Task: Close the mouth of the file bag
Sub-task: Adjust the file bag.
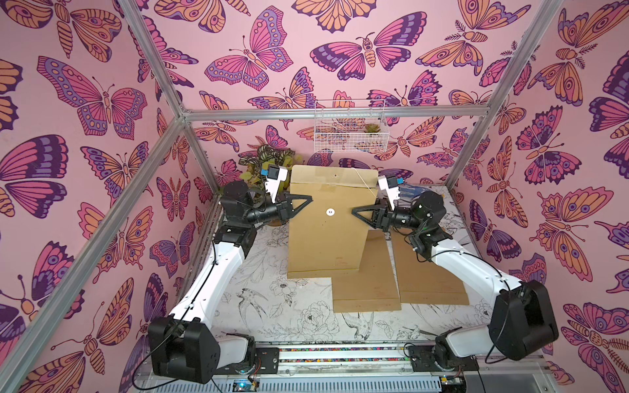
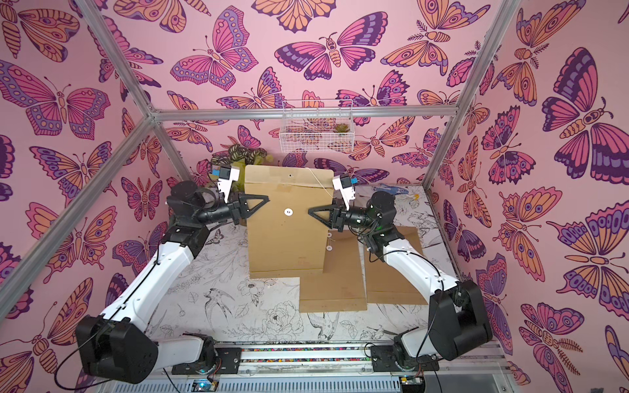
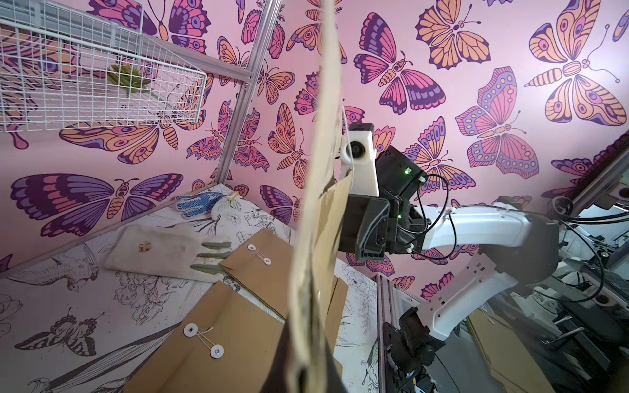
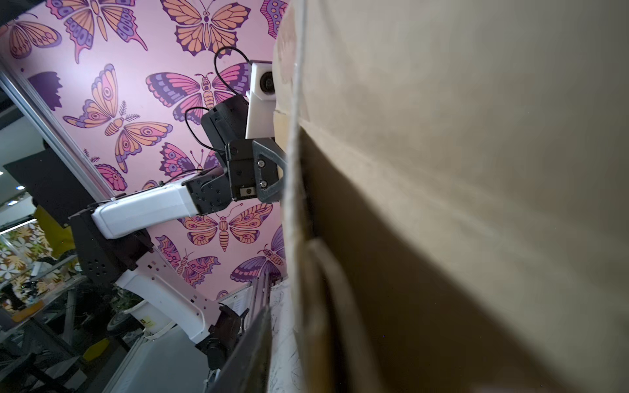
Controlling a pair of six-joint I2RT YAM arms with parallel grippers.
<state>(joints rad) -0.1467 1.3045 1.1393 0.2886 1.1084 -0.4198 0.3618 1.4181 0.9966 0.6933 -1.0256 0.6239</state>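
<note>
**Desk:** Where is the file bag (image 1: 326, 238) sitting right now?

**Me:** I'm holding it upright over the far middle of the table (image 1: 272, 306), mouth up, with the flap (image 1: 333, 175) standing open. The left gripper (image 1: 308, 200) is pinching the bag's left edge, jaws pressed together on the paper. The right gripper (image 1: 355, 211) is lying against the right edge. It is partly spread, not gripping.

**Desk:** How are you planning the fold?

**Me:** I'm wanting a firm left pinch while the right gripper is pushing the flap down toward the white disc (image 1: 330, 212), then catching the string (image 1: 366, 182) and winding it. I'm going slowly, since thin paper held by 1 edge is likely to swing.

**Desk:** Anything inside?

**Me:** I'm not seeing into the bag. The wire basket (image 1: 350, 129) on the back wall is holding a small succulent (image 1: 370, 128). 2 other file bags (image 1: 366, 289) are lying flat toward the table's right edge, strings wound.
</note>
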